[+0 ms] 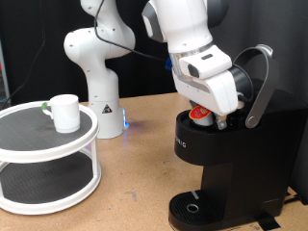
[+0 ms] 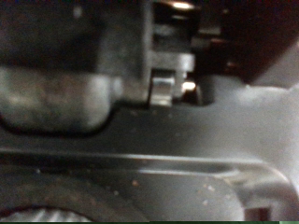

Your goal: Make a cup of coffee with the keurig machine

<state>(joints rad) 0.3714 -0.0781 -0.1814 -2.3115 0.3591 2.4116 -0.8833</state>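
Observation:
The keurig machine [image 1: 236, 154] stands at the exterior view's right, black, with its lid and silver-grey handle [image 1: 258, 87] raised. My gripper [image 1: 218, 119] is down at the open pod chamber, its fingers mostly hidden by the white hand. A white pod with a red-orange top [image 1: 200, 114] sits at the chamber mouth right beside the fingers; I cannot tell if it is held. The white cup [image 1: 64, 112] stands upright on the top tier of a round white shelf [image 1: 19, 135] at the left, far from the gripper. The wrist view shows only dark, blurred machine surfaces [image 2: 187, 131] very close.
The arm's white base [image 1: 96, 72] stands at the back on the brown table [image 1: 135, 183], with a blue light near its foot. The machine's round drip base [image 1: 197, 206] has nothing on it. Black curtains hang behind.

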